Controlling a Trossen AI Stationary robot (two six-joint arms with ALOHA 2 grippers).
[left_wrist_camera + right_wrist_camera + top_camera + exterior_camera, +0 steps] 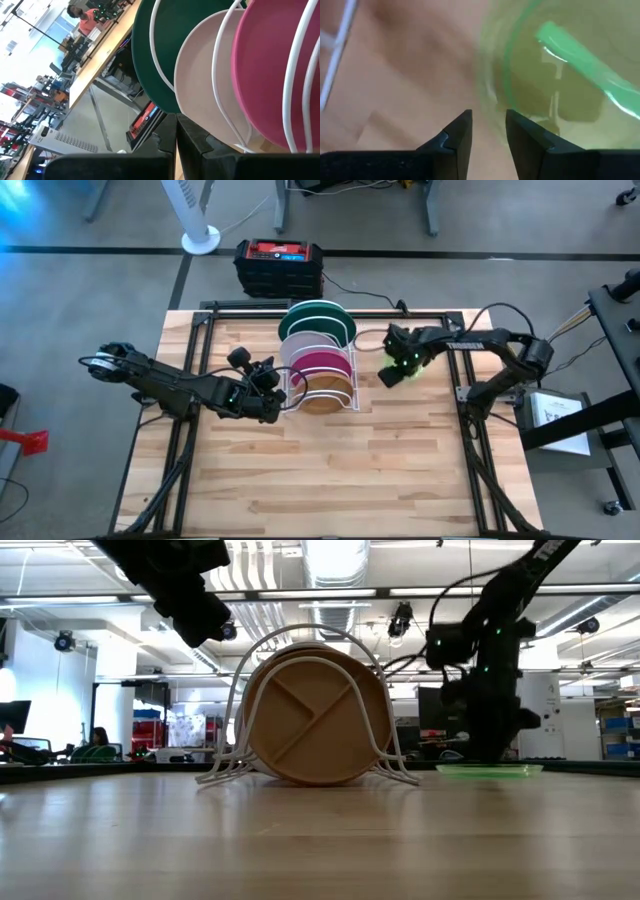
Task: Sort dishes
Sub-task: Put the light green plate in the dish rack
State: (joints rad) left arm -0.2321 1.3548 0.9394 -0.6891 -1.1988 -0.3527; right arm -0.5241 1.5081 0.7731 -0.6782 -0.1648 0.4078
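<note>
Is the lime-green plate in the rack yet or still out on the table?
Out. The lime-green plate lies flat on the table, right of the rack, under the right claw.

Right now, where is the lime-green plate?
The lime-green plate lies flat on the table, just right of the dish rack, under the right claw.

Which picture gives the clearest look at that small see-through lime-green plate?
The right wrist view: the small translucent lime-green plastic plate fills it, lying on the wooden table. The low view shows it only edge-on. From above, the right gripper mostly covers it. The left wrist view misses it.
</note>
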